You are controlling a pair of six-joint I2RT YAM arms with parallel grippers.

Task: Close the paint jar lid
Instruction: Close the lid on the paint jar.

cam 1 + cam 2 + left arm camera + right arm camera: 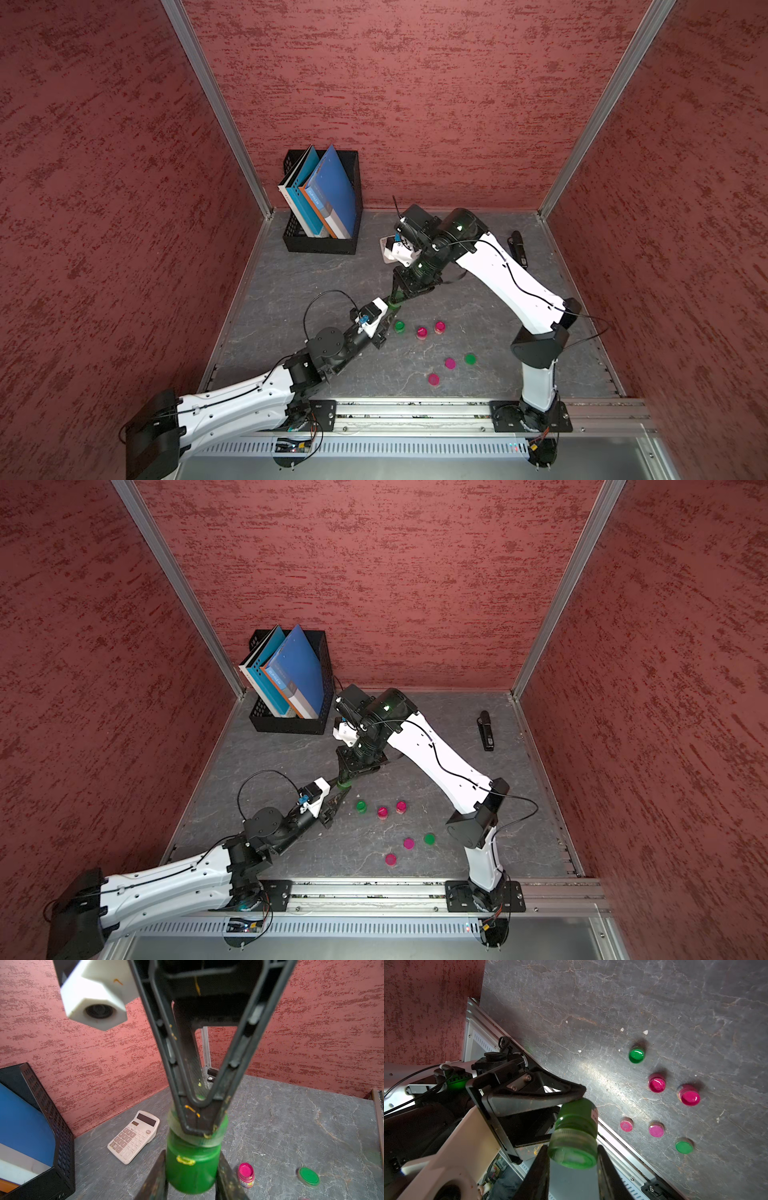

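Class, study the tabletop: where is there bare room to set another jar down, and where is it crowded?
Bare slate lies between the black file box and the left arm, and along the right wall from the black device to the front rail. Crowded: the open jars and loose lids mid-table.

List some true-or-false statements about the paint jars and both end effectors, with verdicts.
1. The left end effector grips the green jar by its body. True.
2. The right end effector hangs open, away from that jar. False: it is shut on the lid at the jar's mouth.
3. Three loose lids lie on the table. True: two pink, one green.
4. The calculator sits inside the black bin. False: it lies on the table, apart from the bin.
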